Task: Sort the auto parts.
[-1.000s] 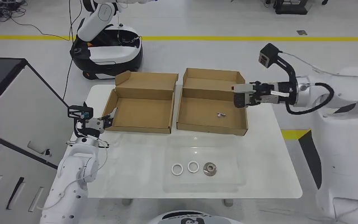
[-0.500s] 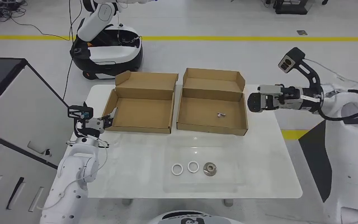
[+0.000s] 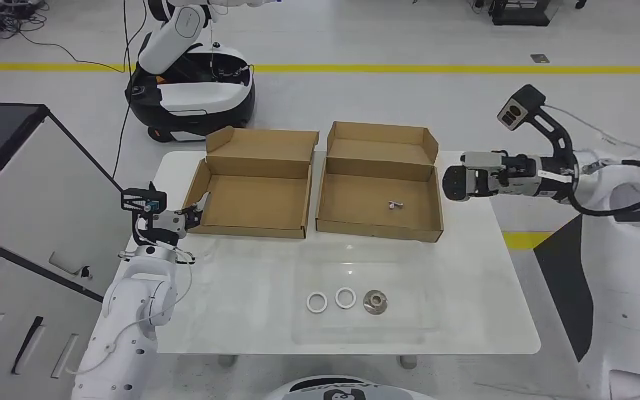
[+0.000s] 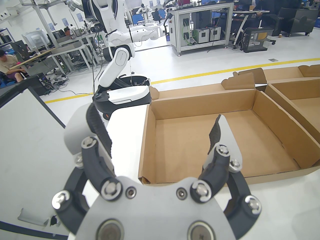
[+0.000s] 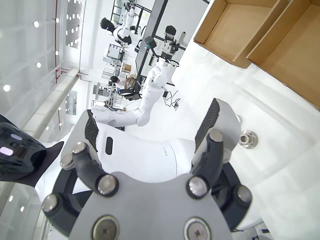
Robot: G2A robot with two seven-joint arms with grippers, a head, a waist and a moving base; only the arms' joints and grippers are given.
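Left gripper wide beside left box; right gripper wide beside right box, small part inside

Count by kind: two open cardboard boxes; two white rings; one metal flanged bushing; one small metal fastener; one white table.

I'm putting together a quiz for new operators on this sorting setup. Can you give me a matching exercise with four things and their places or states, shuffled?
Things
1. left cardboard box
2. right cardboard box
3. metal flanged part
4. right gripper

Places or states
A. holds one small metal part
B. open, to the right of both boxes
C. empty
D. on the table, beside two white rings

Pairs: 1-C, 2-A, 3-D, 4-B
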